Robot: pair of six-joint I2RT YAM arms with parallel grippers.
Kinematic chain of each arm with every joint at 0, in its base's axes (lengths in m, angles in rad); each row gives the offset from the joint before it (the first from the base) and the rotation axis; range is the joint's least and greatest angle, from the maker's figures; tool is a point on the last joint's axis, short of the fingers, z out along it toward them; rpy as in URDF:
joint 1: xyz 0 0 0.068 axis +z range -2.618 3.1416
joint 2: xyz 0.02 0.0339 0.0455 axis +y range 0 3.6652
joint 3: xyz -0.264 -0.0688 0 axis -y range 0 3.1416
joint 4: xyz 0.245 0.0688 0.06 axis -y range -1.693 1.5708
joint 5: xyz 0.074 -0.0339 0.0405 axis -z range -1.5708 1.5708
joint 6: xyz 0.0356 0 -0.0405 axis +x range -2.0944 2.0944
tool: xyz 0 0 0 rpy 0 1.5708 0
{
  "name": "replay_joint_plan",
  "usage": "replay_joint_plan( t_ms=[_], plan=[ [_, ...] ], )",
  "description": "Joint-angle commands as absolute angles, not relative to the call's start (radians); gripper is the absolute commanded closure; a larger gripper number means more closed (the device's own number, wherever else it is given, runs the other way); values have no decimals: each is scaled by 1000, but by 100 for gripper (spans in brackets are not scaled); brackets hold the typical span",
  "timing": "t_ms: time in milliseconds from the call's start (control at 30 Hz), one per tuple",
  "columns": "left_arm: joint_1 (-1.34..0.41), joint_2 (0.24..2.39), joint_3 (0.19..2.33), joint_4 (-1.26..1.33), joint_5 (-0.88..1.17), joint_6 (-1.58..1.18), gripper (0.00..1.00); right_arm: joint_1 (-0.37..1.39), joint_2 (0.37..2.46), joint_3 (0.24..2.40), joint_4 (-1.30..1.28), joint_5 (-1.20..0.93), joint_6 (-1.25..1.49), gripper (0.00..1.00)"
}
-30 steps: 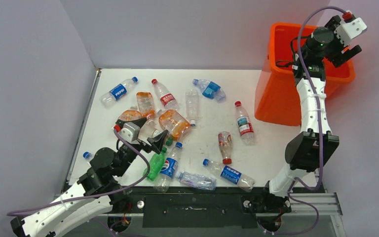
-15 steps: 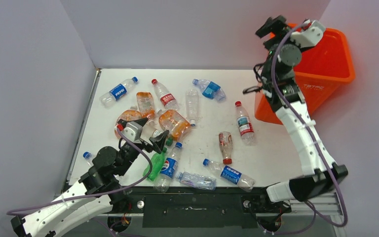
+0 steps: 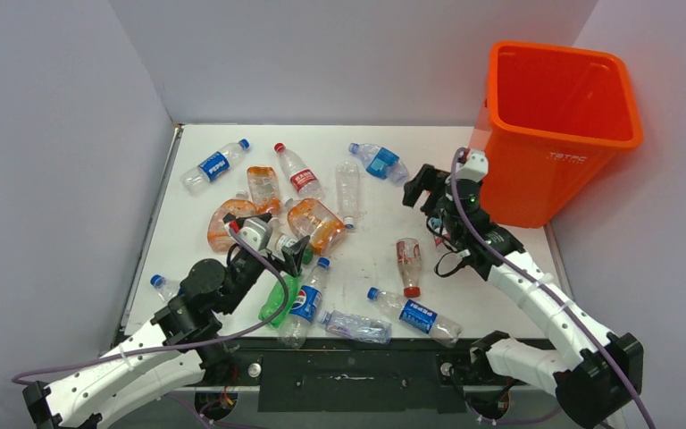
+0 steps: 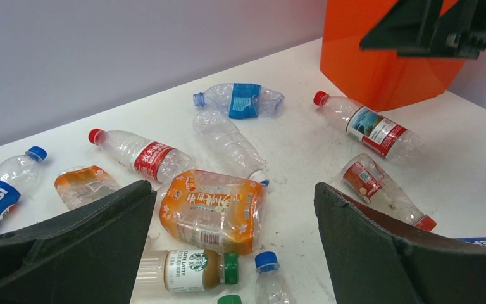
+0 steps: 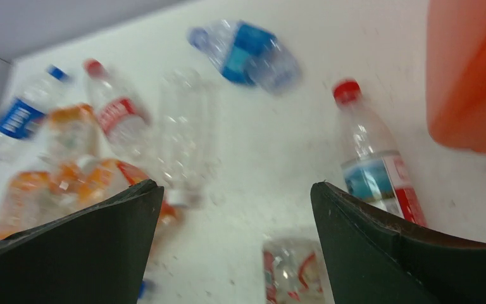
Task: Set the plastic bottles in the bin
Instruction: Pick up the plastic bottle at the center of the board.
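Several plastic bottles lie scattered on the white table. The orange bin stands upright at the back right. My left gripper hangs open over the left cluster. In its wrist view the gripper frames a crushed orange bottle and a green-capped latte bottle, gripping neither. My right gripper is open and empty, well above the table just left of the bin. Its blurred wrist view shows the gripper above a red-labelled bottle, with a red-capped bottle to its right.
A crushed blue-labelled bottle and a clear one lie left of the right gripper. Pepsi bottles, a green bottle and a blue-labelled bottle lie nearer me. Grey walls close the left and back.
My right arm swung from above the bin down over the table at its left, jaws widening. The bin stayed upright. The left gripper edged slightly right and down.
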State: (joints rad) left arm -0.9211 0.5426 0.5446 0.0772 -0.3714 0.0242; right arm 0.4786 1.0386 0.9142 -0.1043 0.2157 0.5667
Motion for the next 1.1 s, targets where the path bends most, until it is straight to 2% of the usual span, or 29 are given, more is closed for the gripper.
replay_joint_plan(
  t_ms=[0,133,300,467,833,1000,1067],
  plan=[
    [-919,577,551,82,-363,42,4,472,1083,863,-317,308,616,10],
    [-917,601,561,68,-333,36,4,406,1047,754,-270,410,607,10],
    [-919,615,561,71,-308,27,4,264,1137,726,-264,298,597,10],
    [-919,612,564,69,-278,16,4,245,1202,678,-168,200,590,10],
    [-924,611,568,65,-252,10,4,205,1407,684,-81,166,563,10],
    [-926,613,568,66,-246,10,4,204,1449,663,-21,91,574,2],
    [-927,614,568,67,-245,10,4,204,1444,653,-9,62,577,10]
  ],
)
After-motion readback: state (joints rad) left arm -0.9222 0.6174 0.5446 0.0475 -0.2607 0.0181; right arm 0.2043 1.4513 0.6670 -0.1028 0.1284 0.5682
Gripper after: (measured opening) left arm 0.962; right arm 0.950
